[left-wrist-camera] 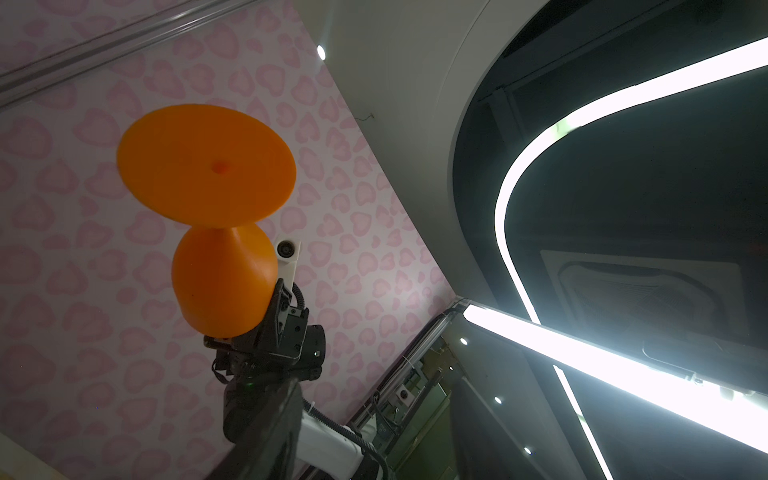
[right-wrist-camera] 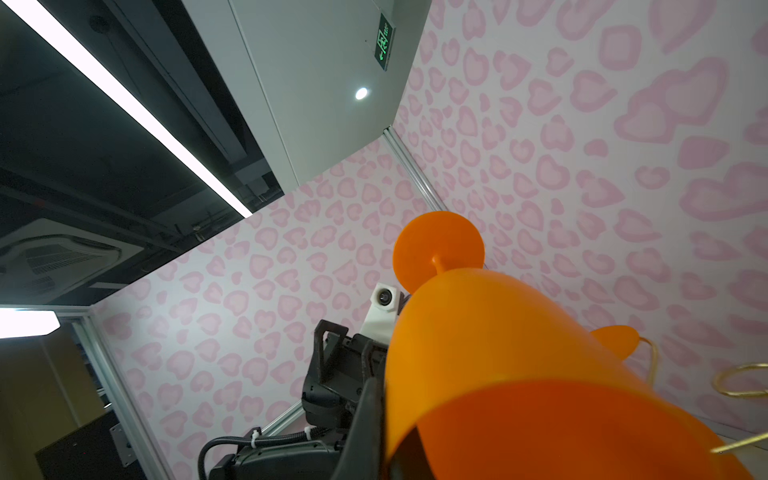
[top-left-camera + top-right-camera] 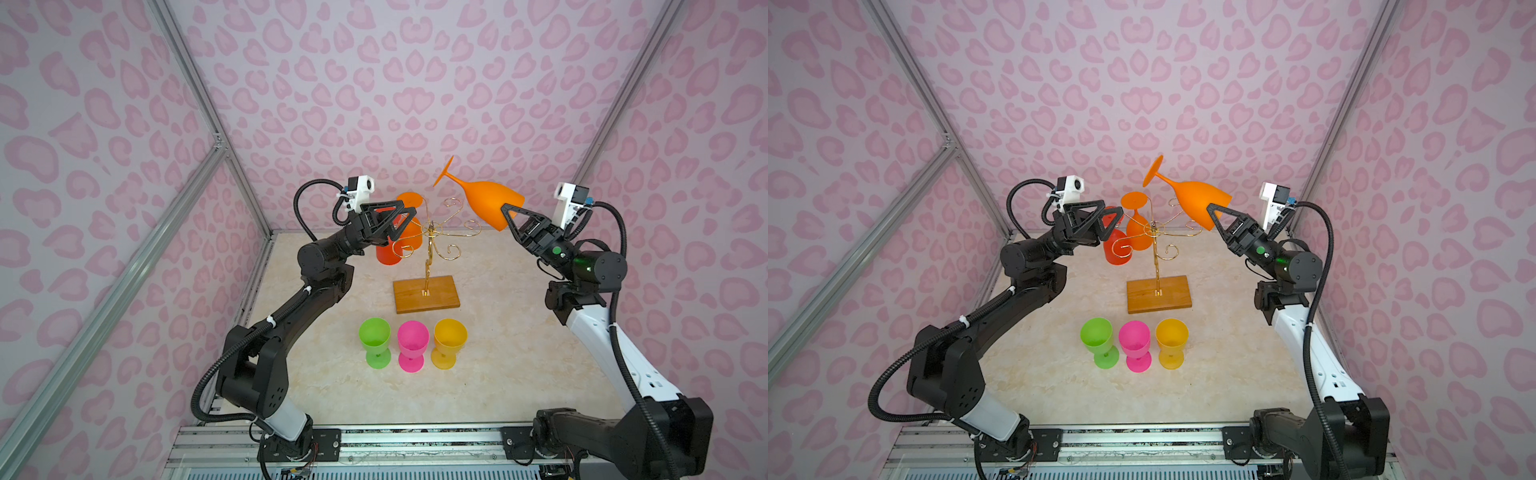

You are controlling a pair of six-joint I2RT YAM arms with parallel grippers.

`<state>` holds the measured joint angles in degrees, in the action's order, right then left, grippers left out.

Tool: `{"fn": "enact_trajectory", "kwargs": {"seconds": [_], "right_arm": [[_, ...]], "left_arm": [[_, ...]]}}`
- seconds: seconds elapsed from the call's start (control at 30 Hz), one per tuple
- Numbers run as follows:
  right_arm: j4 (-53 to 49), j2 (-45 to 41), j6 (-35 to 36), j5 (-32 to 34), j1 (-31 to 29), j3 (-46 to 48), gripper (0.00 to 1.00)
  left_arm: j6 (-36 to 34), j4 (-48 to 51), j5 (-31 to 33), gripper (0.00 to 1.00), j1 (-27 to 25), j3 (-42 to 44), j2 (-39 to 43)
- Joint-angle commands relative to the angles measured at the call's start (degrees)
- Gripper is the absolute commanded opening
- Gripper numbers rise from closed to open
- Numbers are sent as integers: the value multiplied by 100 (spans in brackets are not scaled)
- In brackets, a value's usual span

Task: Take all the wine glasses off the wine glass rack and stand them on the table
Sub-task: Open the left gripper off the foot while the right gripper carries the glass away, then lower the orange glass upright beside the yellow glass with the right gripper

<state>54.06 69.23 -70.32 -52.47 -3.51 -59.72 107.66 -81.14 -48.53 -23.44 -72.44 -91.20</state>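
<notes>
Orange wine glass (image 3: 490, 201), pinched at the bowl rim by the closed right tool (image 3: 509, 214), hangs foot-up clear of the gold wine glass rack (image 3: 427, 293), so lift-off looks done and next comes righting it onto the tabletop (image 3: 507, 357); the left tool (image 3: 405, 218) stands open, empty.

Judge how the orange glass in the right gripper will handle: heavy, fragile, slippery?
Probably light, stiff plastic: the orange glass is opaque, and the right gripper holds it tilted by the rim alone. That pinch on a smooth wall might slip or pivot. Laid down, it would likely roll: round bowl, round foot.
</notes>
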Motion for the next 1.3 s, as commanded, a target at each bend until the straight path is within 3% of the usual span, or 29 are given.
{"fn": "enact_trajectory", "kwargs": {"seconds": [0.0, 0.07, 0.17, 0.47, 0.77, 0.93, 1.27], "right_arm": [[-2790, -422, 1837, 293, 143, -217, 0], [-4177, -692, 2769, 703, 205, -460, 0], [-5491, -936, 3637, 1238, 320, -752, 0], [-7525, -951, 4702, 2132, 691, -1234, 0], [-9066, -147, 5679, 2186, 677, -1660, 0], [-9755, 218, 6185, 2949, 218, -1740, 0], [-10677, 549, 6532, 3629, -749, -1650, 0]], "left_arm": [[-1019, 660, -350, 61, 23, 61, 306], [-1530, 1229, -442, 62, 35, 81, 517], [-2325, 2120, -506, 63, 62, 107, 825], [-3991, 4147, -233, 66, 76, 76, 1500], [-4566, 4940, -89, 66, 90, -85, 1672], [-4718, 5155, -18, 66, 120, -142, 1707], [-4815, 5396, -16, 66, 155, -312, 1612]]}}
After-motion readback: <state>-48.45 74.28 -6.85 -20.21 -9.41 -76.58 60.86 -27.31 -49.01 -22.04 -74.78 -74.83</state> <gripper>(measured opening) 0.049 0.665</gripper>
